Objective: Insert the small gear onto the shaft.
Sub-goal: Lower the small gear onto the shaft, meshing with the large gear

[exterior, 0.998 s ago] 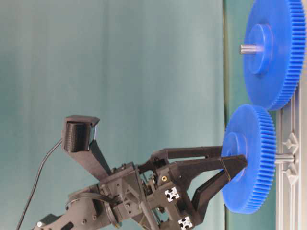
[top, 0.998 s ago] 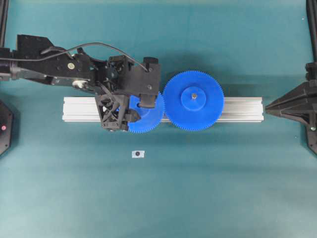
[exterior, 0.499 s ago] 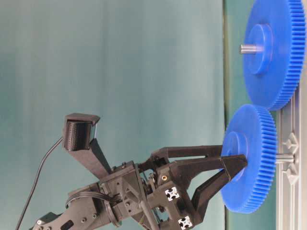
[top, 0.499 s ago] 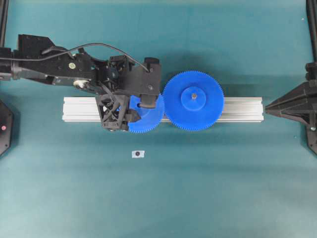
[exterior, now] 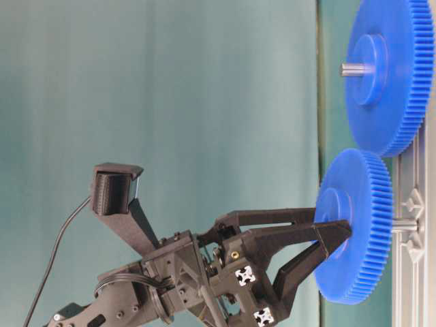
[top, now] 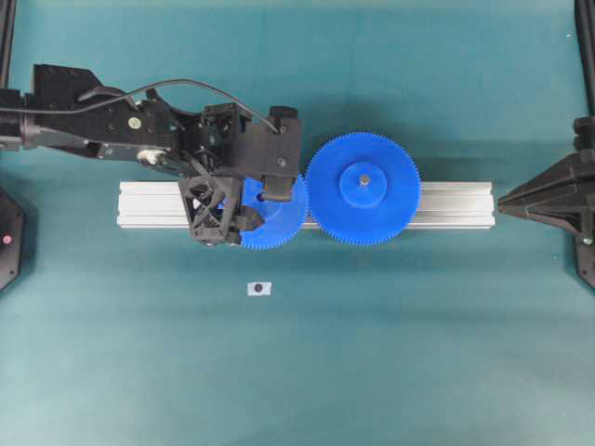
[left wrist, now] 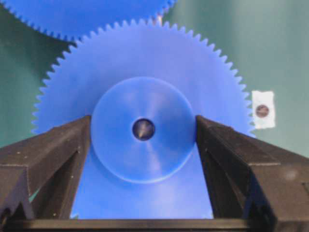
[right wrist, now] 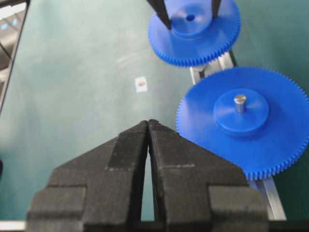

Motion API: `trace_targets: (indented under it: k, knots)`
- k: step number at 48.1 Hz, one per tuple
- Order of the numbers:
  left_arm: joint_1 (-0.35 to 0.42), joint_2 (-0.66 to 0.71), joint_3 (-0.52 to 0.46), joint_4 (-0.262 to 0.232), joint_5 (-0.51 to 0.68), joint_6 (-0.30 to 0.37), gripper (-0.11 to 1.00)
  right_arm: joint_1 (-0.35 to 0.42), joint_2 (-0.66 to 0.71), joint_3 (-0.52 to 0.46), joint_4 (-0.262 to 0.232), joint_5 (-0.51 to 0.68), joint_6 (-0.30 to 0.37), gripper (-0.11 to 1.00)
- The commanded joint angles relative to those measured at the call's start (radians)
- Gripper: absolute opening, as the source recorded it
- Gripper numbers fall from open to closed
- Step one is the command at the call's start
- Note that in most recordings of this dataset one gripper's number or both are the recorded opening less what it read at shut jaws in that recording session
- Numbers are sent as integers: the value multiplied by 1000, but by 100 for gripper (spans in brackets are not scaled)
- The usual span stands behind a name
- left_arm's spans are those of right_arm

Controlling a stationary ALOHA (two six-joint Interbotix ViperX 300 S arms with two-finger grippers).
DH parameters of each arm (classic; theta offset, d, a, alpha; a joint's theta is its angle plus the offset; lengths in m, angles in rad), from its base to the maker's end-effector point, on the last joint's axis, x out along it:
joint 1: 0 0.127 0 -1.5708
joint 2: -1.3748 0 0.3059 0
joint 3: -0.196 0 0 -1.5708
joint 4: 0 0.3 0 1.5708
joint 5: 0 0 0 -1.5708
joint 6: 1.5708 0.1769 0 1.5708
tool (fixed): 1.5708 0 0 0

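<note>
Left hand [left wrist: 143, 122] down over the small gear [left wrist: 145, 72], black fingers [left wrist: 72, 140] set one on each side of the raised round hub, flush to its edge in the wrist view. Cannot tell whether clamped on the hub or just let go of it. Seen through the hub's centre hole: a glint of metal, the tip of the shaft [exterior: 403, 223]. From table level, small gear threaded on that thin grey pin and sitting a little off the aluminium rail [top: 446, 206], a short bare length of pin showing between gear and rail. Just beside it on the same rail, the larger blue gear [top: 363, 190] on its own pin, toothed rims of the two meeting edge to edge in the overhead view. Rail lying flat and lengthwise across the middle of the teal table [top: 372, 353]. Near the rail, on the table in front of the small gear, a small white tag with a dark dot [top: 259, 289], touching nothing. Farther out, at the right end of the rail, the right hand [right wrist: 148, 126], well apart from both gears, pointed toward them, its two fingers pressed together with only a thin slit between and nothing in them.
</note>
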Motion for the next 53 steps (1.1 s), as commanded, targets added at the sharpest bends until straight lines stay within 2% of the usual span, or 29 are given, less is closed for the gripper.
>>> trace_targets:
  k: [1,19,35,53]
  knots:
    - [17,-6,17,8,14,-2,78,2,6,-12,0,-8,8,11]
    - [18,-6,29,8,15,-11,77,2,6,-11,0,-8,8,11]
    - [18,18,-35,9,6,-5,77,2,5,-12,0,-8,8,11]
    - [18,-3,-41,9,34,-9,77,2,3,-14,0,-6,8,11]
